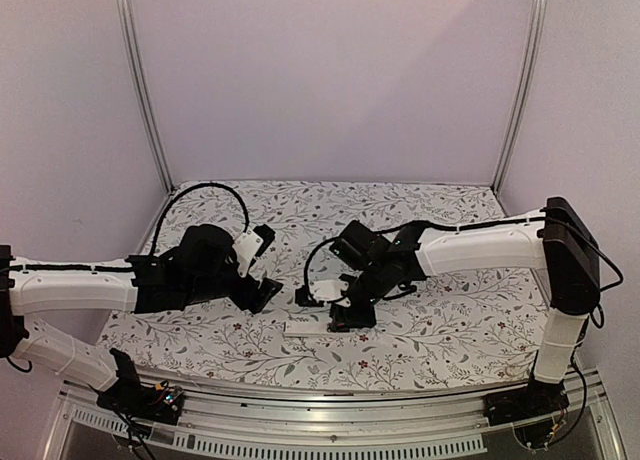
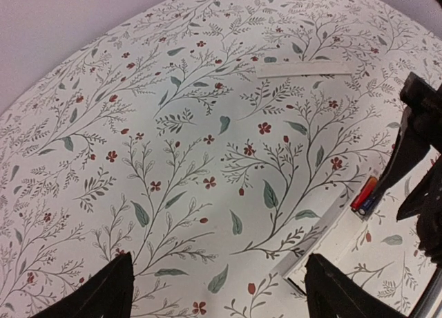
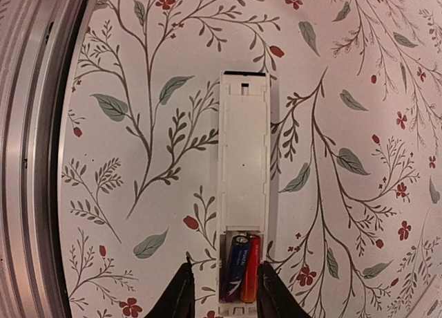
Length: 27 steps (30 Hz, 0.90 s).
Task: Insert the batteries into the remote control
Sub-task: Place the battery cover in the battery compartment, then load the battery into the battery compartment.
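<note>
Jaws of the left gripper (image 1: pixel 262 292) are standing wide apart above the tabletop (image 1: pixel 440 330), grasping nothing. In the top view, the right gripper (image 1: pixel 350 315) is hanging over the right end of the remote control (image 1: pixel 303 329), which is lying flat toward the near edge.

Left wrist view: a flat white strip (image 2: pixel 304 69) is lying farther off, apart from the remote.

Right wrist view: the right jaws are standing parted, straddling the remote's open end without clamping it. The batteries (image 3: pixel 238 263) are lying side by side inside that compartment.
</note>
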{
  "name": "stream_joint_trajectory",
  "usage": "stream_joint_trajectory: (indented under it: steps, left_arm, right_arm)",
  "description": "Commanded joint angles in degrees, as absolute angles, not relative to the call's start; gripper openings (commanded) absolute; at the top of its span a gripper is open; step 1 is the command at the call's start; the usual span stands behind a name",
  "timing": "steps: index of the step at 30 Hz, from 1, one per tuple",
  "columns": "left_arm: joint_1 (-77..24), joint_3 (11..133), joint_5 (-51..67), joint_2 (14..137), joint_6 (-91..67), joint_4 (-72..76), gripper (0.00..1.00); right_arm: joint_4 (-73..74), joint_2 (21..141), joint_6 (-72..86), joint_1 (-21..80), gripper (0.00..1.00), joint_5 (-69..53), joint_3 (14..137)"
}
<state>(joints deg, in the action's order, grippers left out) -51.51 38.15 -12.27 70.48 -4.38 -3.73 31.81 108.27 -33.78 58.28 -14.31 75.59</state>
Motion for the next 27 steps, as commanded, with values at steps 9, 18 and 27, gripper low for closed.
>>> stream_joint_trajectory:
  steps: [9, 18, 27]
  left_arm:
    - [-50.8, 38.1, -12.2, 71.0, -4.5, -3.3, 0.85]
    - [-50.8, 38.0, -12.6, 70.7, -4.5, -3.4, 0.85]
    - [-50.8, 38.1, -12.6, 70.7, -4.5, -3.5, 0.86]
  right_arm:
    - [27.1, 109.4, -22.0, 55.9, 0.11, -17.9, 76.4]
    - [25.4, 112.3, -21.6, 56.0, 0.1, -20.0, 75.2]
    - [24.5, 113.3, -20.8, 56.0, 0.05, -18.6, 72.1]
